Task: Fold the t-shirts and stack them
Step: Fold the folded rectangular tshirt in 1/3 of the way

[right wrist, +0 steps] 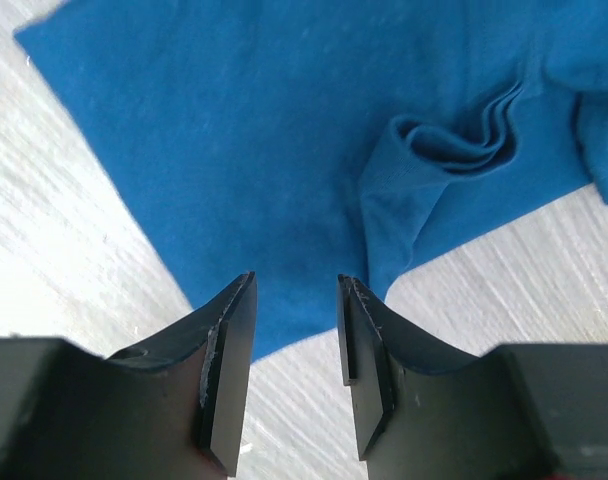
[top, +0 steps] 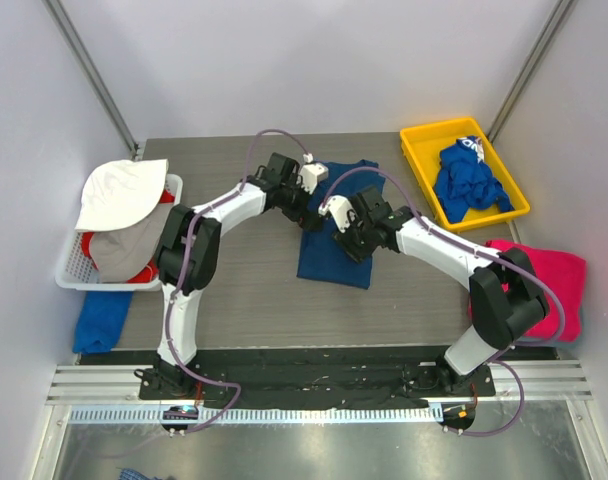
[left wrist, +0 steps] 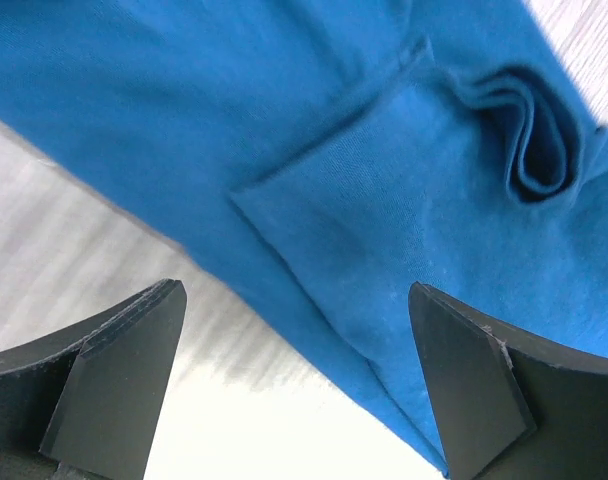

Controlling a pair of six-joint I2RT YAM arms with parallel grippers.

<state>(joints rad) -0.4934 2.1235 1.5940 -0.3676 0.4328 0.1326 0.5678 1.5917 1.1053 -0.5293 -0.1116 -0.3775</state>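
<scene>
A dark-blue t-shirt (top: 334,258) is laid at the middle of the grey table (top: 244,290), folded into a long narrow strip running from the far side toward the near side. In the left wrist view the cloth (left wrist: 284,120) is seen with a hemmed flap folded over it and a bunched pucker near one edge. In the right wrist view (right wrist: 234,130) a stack of small pleats is gathered beside an otherwise flat panel. No print is shown on the upper face.

The left gripper (top: 306,203) is held over the strip's far half, its fingers (left wrist: 114,380) spread wide and nothing between them. The right gripper (top: 350,238) is placed over the middle, its jaws parted only narrowly — nothing is clamped.

A royal-blue t-shirt (top: 469,185) with white lettering is crumpled in a yellow bin (top: 421,150) at the far right. A magenta-pink t-shirt (top: 559,275) is draped at the right edge, behind the right arm's elbow. At the left, a white basket (top: 69,272) is topped by a white cloth (top: 119,190), and a blue cloth (top: 99,318) lies just in front of it.

Bare tabletop is left on both long sides of the strip — wider on the near left.
</scene>
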